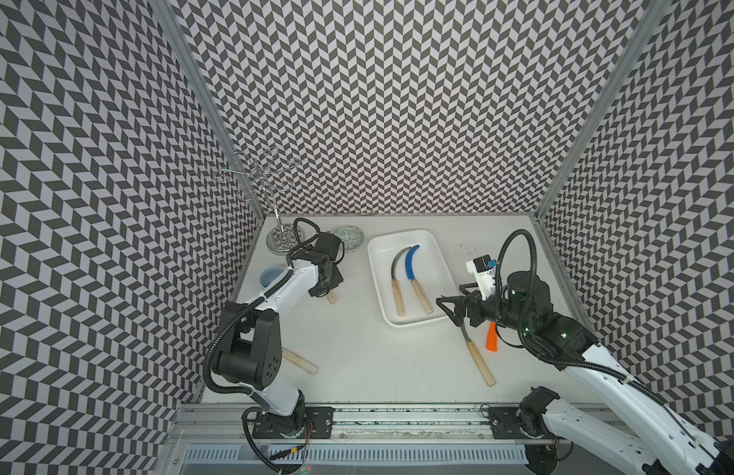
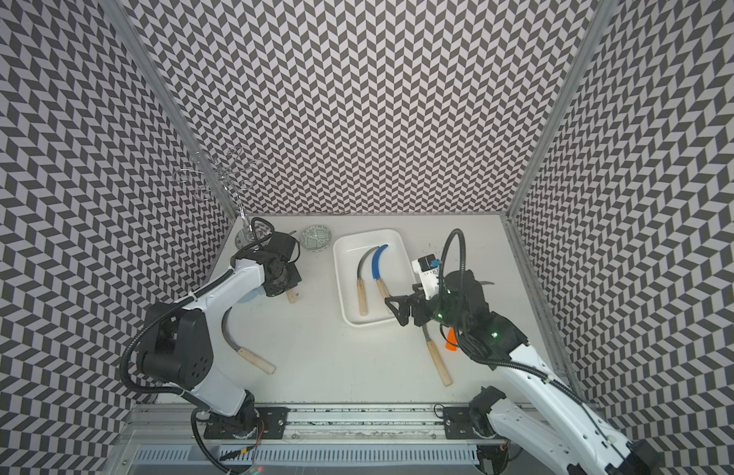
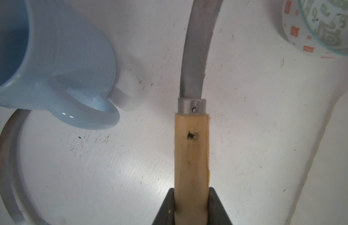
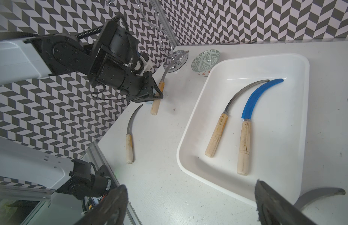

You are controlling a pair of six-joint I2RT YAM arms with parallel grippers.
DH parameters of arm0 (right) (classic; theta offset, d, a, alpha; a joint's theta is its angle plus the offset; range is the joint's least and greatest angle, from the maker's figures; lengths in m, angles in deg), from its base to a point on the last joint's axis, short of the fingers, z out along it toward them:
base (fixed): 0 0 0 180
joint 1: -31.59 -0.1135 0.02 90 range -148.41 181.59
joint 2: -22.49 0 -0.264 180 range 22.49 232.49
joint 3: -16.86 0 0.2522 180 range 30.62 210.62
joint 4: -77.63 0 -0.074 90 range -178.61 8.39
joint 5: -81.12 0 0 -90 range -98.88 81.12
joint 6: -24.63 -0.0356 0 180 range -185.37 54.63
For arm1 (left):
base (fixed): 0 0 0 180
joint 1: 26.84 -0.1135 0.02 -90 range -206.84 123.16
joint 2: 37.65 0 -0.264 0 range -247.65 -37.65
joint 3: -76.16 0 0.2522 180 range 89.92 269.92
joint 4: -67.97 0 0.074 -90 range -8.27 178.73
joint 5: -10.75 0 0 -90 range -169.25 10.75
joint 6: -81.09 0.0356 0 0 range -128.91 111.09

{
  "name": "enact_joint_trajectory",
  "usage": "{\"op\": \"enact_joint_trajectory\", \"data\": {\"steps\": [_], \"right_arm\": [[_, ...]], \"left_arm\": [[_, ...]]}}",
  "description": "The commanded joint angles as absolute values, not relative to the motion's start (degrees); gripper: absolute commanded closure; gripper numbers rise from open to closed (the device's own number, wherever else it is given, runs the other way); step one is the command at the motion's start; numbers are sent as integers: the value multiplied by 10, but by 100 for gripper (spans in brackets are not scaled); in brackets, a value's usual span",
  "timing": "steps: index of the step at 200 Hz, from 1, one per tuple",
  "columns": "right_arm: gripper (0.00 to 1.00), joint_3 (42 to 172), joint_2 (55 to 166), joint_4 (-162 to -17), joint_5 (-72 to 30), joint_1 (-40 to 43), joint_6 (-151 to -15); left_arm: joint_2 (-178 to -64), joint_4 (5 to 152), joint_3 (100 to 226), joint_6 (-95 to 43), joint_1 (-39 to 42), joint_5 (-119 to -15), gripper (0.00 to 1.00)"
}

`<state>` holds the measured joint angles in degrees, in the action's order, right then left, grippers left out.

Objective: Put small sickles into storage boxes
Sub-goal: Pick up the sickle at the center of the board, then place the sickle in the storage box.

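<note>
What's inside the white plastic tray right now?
Two sickles side by side: one grey-bladed, one blue-bladed, both with pale wooden handles. The right arm's open jaws cover a near corner of the tray.

The tray point(image 1: 375, 263) sits centre-far on the worktop point(image 1: 377, 370). In it, the left tray sickle point(image 1: 396, 290) and the right tray sickle point(image 1: 415, 273) lie side by side, handles near. The bowl point(image 1: 349, 237) is just left of the tray's far end. The stand point(image 1: 281, 242) fills the far-left corner, with the mug point(image 1: 270, 276) near of it. The mid-left sickle point(image 1: 331, 297) is held up in the left arm's jaws, between mug and bowl. The near-left sickle point(image 1: 300, 361) lies near of the mug. The near-right sickle point(image 1: 480, 364) extends near from the tray's near-right corner, with the rightmost sickle point(image 1: 491, 338) just right of it.
</note>
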<state>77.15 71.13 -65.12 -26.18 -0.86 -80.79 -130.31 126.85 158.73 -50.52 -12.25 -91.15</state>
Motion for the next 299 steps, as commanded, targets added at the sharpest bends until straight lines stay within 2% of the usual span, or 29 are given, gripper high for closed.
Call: {"op": "enact_joint_trajectory", "data": {"steps": [1,120,299], "right_arm": [[0,765,703,-681,-253,-10,-800],[0,766,706,-680,-247,-10,-801],[0,775,707,-654,-146,-9,-811]], "left_arm": [[-1281,1263,1599,-502,-122,-911,81],[-1291,1287,1649,-529,-39,-905,81],[-1381,1281,1733,-597,125,-872,81]]}}
